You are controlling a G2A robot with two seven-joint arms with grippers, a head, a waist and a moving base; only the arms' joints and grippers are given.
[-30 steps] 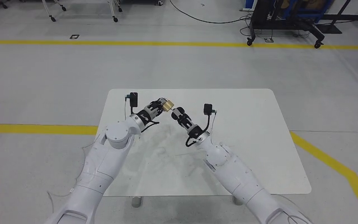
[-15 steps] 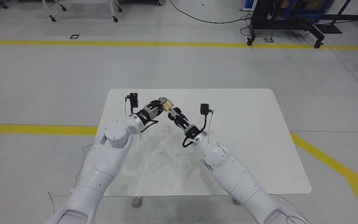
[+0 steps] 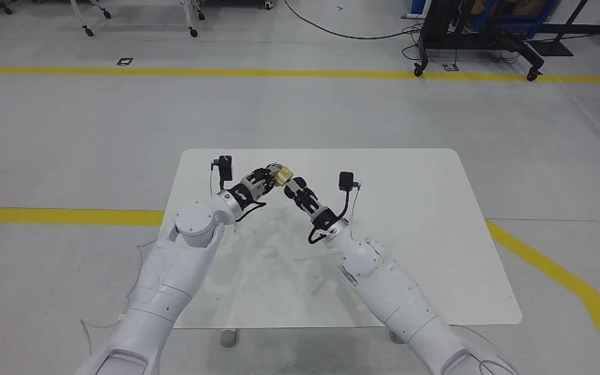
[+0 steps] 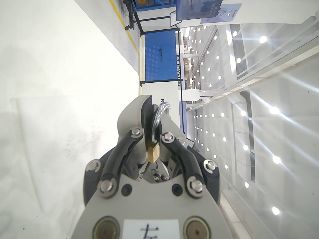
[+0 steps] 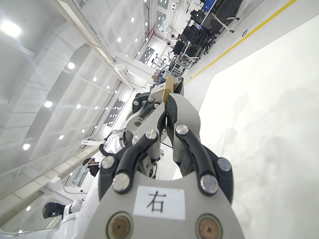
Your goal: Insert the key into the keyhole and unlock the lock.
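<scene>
**Top view.**
- Item 1: a white table (image 3: 422,234) with rounded corners, on a grey floor crossed by a yellow floor line (image 3: 375,73).
- Item 2: the left gripper (image 3: 273,175), held above the far left part of the table and clenched on a brass padlock (image 3: 281,174).
- Item 3: the right gripper (image 3: 290,187), just right of the padlock and a little nearer. Its tips point at the brass and, as far as I can see, meet it. The key is too small for me to pick out from up here.

**Left wrist view.**
- The left gripper (image 4: 157,115) has both fingers (image 4: 132,118) pressed in on the padlock (image 4: 152,153).
- The brass body sits between the fingers on the palm side.
- The silver shackle (image 4: 161,114) arches out toward the fingertips, against one black pad.
- The table (image 4: 62,75) lies beneath the gripper.
- A blue panel (image 4: 159,58) stands far off across the floor.

**Right wrist view.**
- The right gripper (image 5: 166,104) is closed tight on the key (image 5: 165,123), which I see edge-on as a thin metal strip between the pads.
- Its fingertips come right up against the near end of the padlock (image 5: 167,90), which shows here as a narrow brass bar.
- That bar is gripped by the left gripper (image 5: 172,83), which faces mine.
- I cannot tell whether the key's blade sits in the keyhole, because my own fingertips hide the joint.
- The table (image 5: 261,100) spreads beneath both grippers.
</scene>
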